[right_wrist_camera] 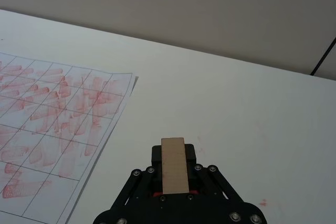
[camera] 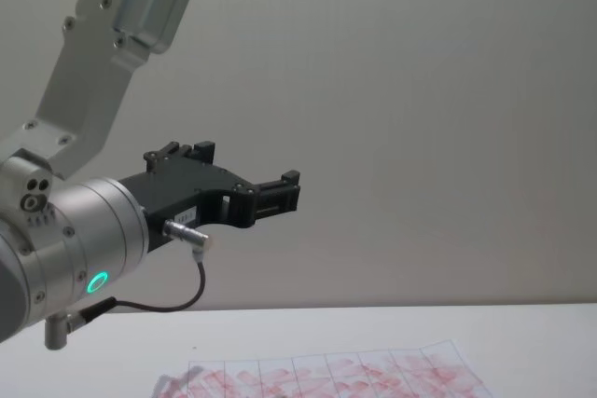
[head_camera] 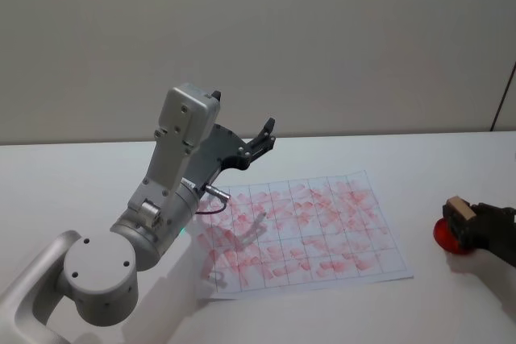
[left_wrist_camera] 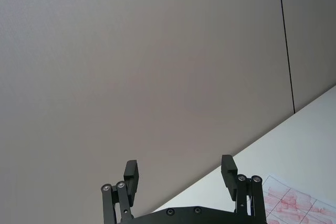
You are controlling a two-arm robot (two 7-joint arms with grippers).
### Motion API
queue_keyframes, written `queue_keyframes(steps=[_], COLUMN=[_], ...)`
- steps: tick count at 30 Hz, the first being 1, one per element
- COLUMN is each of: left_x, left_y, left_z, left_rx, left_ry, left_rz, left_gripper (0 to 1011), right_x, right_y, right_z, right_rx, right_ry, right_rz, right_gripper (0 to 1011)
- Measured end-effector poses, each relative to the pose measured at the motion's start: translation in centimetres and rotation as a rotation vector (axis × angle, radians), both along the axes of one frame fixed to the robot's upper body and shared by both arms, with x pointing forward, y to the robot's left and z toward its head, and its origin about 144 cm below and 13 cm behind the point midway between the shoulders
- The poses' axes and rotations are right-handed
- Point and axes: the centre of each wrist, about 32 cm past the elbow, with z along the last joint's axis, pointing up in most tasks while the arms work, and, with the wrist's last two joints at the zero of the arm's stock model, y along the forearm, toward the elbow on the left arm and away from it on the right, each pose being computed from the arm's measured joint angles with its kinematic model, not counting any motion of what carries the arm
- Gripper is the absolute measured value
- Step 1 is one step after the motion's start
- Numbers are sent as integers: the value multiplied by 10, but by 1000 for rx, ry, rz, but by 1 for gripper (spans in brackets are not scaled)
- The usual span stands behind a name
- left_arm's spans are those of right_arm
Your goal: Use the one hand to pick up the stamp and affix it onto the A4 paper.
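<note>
The stamp (head_camera: 457,209), a small block with a pale wood-like top, sits between the fingers of my right gripper (head_camera: 468,219) at the table's right side, to the right of the A4 paper (head_camera: 302,231). In the right wrist view the right gripper (right_wrist_camera: 174,156) is shut on the stamp (right_wrist_camera: 174,174), and the A4 paper (right_wrist_camera: 52,124) lies off to one side with its grid full of red marks. My left gripper (head_camera: 266,133) hangs raised above the paper's far left part, open and holding nothing, also seen in the left wrist view (left_wrist_camera: 179,165) and the chest view (camera: 291,188).
A red round ink pad (head_camera: 445,235) lies on the white table (head_camera: 451,159) just under the right gripper. The bulky left arm (head_camera: 161,199) stands over the paper's left edge. A plain wall runs along the table's far side.
</note>
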Motion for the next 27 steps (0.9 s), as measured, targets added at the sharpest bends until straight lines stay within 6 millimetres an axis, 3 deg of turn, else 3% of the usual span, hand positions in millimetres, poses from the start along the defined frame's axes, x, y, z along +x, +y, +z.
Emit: queue_keyframes(steps=[7,11,15,27], left_x=[0,0,0,0], left_y=[0,0,0,0], left_z=[0,0,0,0], left_rx=[0,0,0,0], left_ry=[0,0,0,0], left_rz=[0,0,0,0], left_gripper=[1001,1001,1001,1001], right_x=[1,2,2,3], right_y=[2,3,3,4], right_z=[-2,-3,-4,-5], right_rx=[-5,-7,-9,-11], right_ry=[16,20,24,30], right_rz=[4,5,6,7], right_gripper=[221,276,443,800])
